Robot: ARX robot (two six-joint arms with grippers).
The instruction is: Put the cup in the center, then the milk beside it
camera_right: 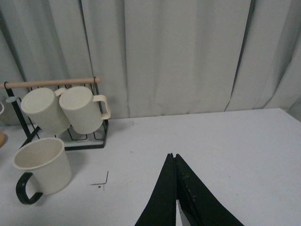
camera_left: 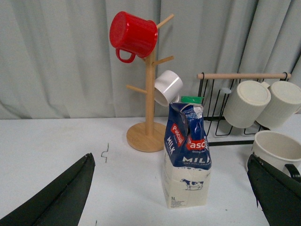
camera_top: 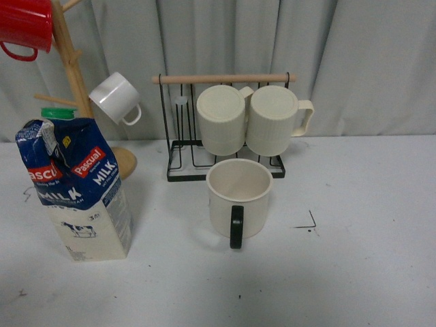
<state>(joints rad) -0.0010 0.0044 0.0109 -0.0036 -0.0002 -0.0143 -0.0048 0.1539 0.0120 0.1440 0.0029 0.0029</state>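
The wide cream black-handled mug (camera_top: 238,194) stands central on the bench (camera_top: 381,272); the tall blue-and-cream milk carton (camera_top: 78,197) stands nearer the left edge. Left gripper (camera_left: 170,159) gapes empty, right gripper (camera_right: 172,157) pinched closed. Clasp the carton low, squarely, upright.

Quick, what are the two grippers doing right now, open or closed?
Left gripper: open, holding nothing.
Right gripper: closed, holding nothing.
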